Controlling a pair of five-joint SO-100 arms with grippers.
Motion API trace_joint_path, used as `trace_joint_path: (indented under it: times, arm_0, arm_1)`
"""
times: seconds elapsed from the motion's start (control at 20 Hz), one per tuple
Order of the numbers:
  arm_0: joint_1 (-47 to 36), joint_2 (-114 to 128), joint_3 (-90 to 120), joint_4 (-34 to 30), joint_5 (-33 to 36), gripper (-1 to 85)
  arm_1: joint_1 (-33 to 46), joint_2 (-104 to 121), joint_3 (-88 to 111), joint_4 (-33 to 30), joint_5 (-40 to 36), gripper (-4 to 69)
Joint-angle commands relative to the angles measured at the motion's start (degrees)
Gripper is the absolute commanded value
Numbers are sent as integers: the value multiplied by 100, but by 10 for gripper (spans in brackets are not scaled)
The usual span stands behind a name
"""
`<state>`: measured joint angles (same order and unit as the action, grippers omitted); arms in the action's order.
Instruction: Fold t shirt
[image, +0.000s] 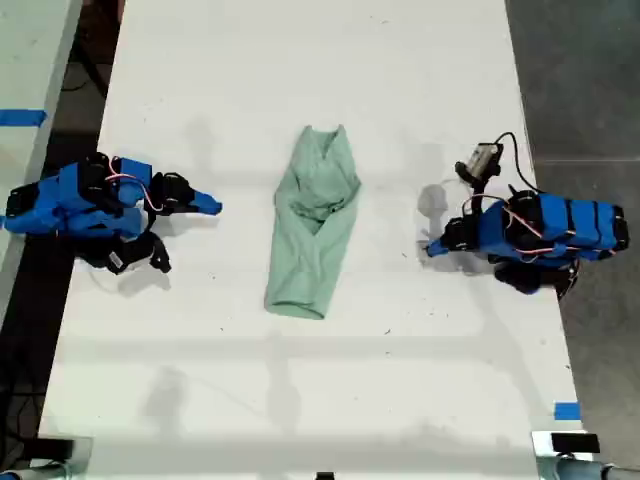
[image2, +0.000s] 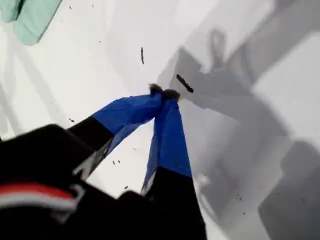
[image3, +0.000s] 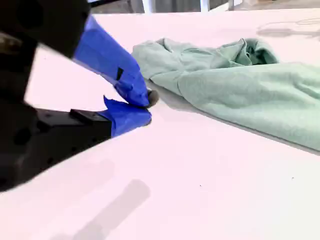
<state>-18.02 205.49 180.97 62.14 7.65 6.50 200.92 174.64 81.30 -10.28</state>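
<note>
T shirt (image: 314, 222): mid-tabletop (image: 420, 380), long axis running near-to-far in the exterior view, narrow end far, possibly folded lengthwise.
My first gripper (image2: 164, 93): clenched, empty.
My second gripper (image3: 148, 107): clenched, empty, beside the shirt.

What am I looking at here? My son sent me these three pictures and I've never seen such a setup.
These are two small blue robot arms on a white table. The exterior view looks down from overhead: one arm sits at its left, the other arm at its right. The other two pictures come from cameras riding on each arm, looking along its pincer. Between the arms lies a wrinkled pale green t shirt, bunched into a long strip. Nothing is held: my first gripper and my second gripper are both shut, clear of the cloth.
</note>
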Motion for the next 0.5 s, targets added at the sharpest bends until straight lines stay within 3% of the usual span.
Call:
trace_joint_path:
  times: [0.0, 0.45]
  arm_0:
    - [35, 53, 9, -105, 70, -1]
    - [193, 62, -9, -88, 79, -1]
  arm_1:
    - [-132, 26, 70, 9, 659, -3]
    - [44, 26, 70, 0, 703, -3]
